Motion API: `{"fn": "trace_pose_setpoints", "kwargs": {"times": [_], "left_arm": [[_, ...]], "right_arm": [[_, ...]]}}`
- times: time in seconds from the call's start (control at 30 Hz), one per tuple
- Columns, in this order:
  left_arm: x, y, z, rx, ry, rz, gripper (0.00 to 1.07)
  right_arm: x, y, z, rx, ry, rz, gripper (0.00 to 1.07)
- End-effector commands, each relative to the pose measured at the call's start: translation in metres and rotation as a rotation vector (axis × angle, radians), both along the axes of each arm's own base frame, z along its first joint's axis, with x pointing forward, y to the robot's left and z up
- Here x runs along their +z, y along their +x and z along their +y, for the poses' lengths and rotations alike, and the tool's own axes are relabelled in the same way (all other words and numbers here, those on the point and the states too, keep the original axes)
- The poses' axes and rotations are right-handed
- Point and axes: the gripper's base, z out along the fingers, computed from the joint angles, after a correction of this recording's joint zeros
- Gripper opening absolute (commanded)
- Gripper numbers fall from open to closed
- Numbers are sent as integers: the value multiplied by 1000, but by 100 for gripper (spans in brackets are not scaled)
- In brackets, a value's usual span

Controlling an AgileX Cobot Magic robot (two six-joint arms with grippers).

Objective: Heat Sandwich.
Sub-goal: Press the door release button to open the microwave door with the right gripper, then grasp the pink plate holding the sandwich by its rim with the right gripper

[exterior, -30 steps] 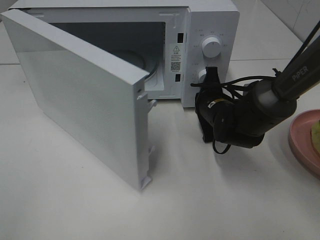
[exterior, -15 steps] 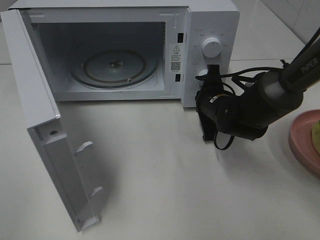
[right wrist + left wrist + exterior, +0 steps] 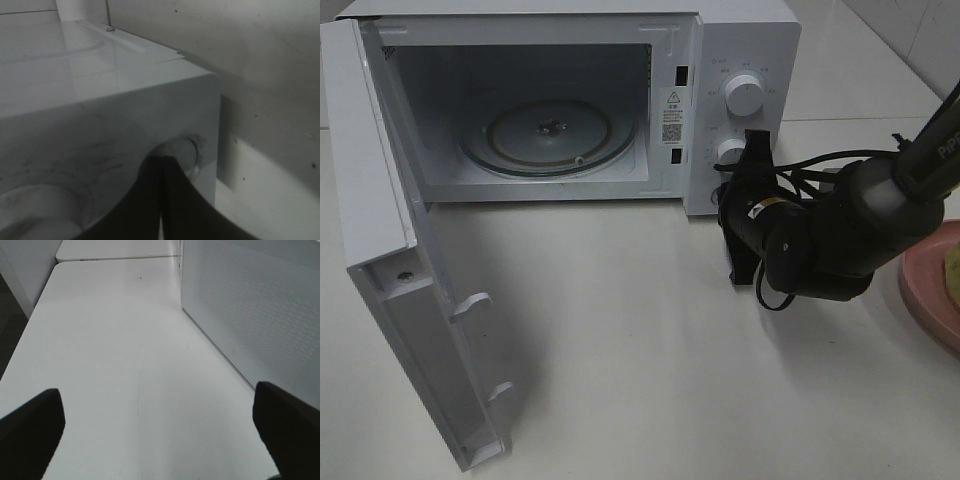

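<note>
White tabletop (image 3: 100, 340) lies under our left fingers (image 3: 30, 432), which are spread wide and empty. The microwave (image 3: 740, 40) door (image 3: 380, 250) stands open. Its sticker (image 3: 671, 115) text is too small to read. Our right fingers (image 3: 753, 160), clenched on nothing, sit at the lower dial (image 3: 728, 152). The arm (image 3: 880, 200) reads "PiP", cut off. Far right, the sandwich (image 3: 953, 262) rests on the pink plate (image 3: 920, 290).

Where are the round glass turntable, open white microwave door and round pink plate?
round glass turntable (image 3: 548, 135): exterior high view, near its centre.
open white microwave door (image 3: 425, 370): exterior high view, latch-side edge.
round pink plate (image 3: 918, 290): exterior high view, rim.
</note>
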Motion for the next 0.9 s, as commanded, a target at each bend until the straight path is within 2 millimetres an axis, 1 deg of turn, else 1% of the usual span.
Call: {"fn": "trace_pose_setpoints", "kwargs": {"times": [0.03, 0.07, 0.13, 0.23, 0.27, 0.33, 0.37, 0.43, 0.5, 0.57, 0.63, 0.7, 0.73, 0.8, 0.87, 0.9], "left_arm": [[-1, -4, 0, -5, -3, -27, 98], [-1, -4, 0, -5, -3, -27, 98], [-1, -4, 0, -5, -3, -27, 98], [-1, -4, 0, -5, -3, -27, 98], [-1, -4, 0, -5, -3, -27, 98], [-1, -4, 0, -5, -3, -27, 98], [-1, -4, 0, -5, -3, -27, 98], [-1, -4, 0, -5, -3, -27, 98], [-1, -4, 0, -5, -3, -27, 98], [-1, -4, 0, -5, -3, -27, 98], [-1, -4, 0, -5, -3, -27, 98], [-1, -4, 0, -5, -3, -27, 98], [-1, -4, 0, -5, -3, -27, 98], [-1, -4, 0, -5, -3, -27, 98], [-1, -4, 0, -5, -3, -27, 98], [-1, -4, 0, -5, -3, -27, 98]], "right_arm": [[6, -8, 5, 28, 19, -20, 0], [5, -15, 5, 42, 18, 23, 0], [6, -18, 4, 50, 14, 34, 0], [14, -27, 0, 65, 6, 38, 0], [14, -27, 0, 65, 6, 38, 0], [18, -33, -2, 77, 0, 59, 0], [23, -40, -4, 106, -14, 90, 0], [25, -43, -4, 123, -20, 101, 0], [33, -53, -4, 195, -46, 137, 0], [36, -55, -3, 226, -57, 150, 0], [44, -61, 0, 332, -113, 181, 0], [50, -65, 1, 401, -163, 194, 0], [50, -65, 1, 401, -163, 194, 0], [54, -71, 1, 489, -244, 214, 1], [57, -74, 1, 543, -300, 231, 1], [57, -74, 1, 543, -300, 231, 1]]}}
